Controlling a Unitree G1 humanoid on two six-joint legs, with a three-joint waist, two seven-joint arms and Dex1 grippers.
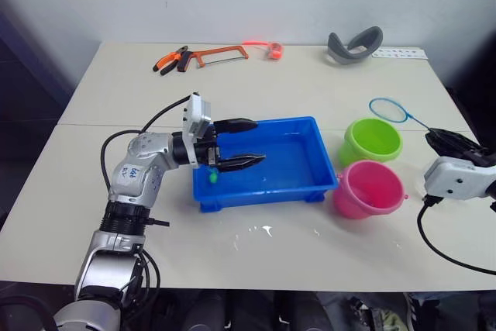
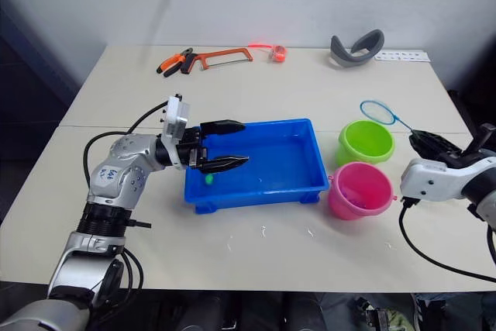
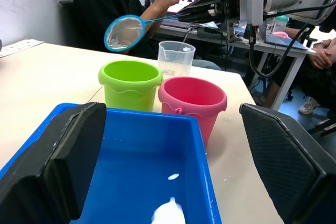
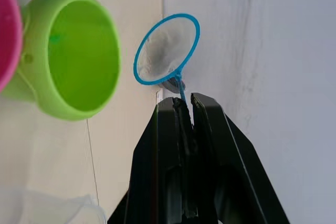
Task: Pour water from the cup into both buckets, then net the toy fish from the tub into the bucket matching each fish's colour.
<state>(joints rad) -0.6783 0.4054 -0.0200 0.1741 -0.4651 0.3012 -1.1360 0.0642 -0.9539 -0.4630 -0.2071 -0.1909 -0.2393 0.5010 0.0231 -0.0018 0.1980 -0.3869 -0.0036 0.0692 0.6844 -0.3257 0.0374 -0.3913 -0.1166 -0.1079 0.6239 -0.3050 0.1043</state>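
The net [image 1: 388, 109], a fine-mesh hoop with a blue rim, hangs above and just behind the lime-green bucket [image 1: 373, 139], its thin handle clamped in the right gripper [image 2: 425, 143], probably for carrying to the tub [image 1: 302, 162]. The pink bucket [image 1: 367, 188] stands beside the green one (both smooth plastic). The left gripper [image 1: 237, 143], fingers wide apart, hovers over the tub's left end, above a green toy fish [image 1: 212, 177].

Tub at centre, pails to its right, tools along the back edge

On the counter [image 1: 310, 91], the shallow blue plastic tub [image 1: 306, 180] sits mid-way; right of it the lime green pail [image 1: 373, 139] stands just behind the pink pail [image 1: 367, 188]. A small green toy fish [image 1: 212, 177] lies in the tub's left end. An orange-framed hacksaw [image 1: 221, 54] and orange-handled pliers [image 1: 172, 60] lie far back.
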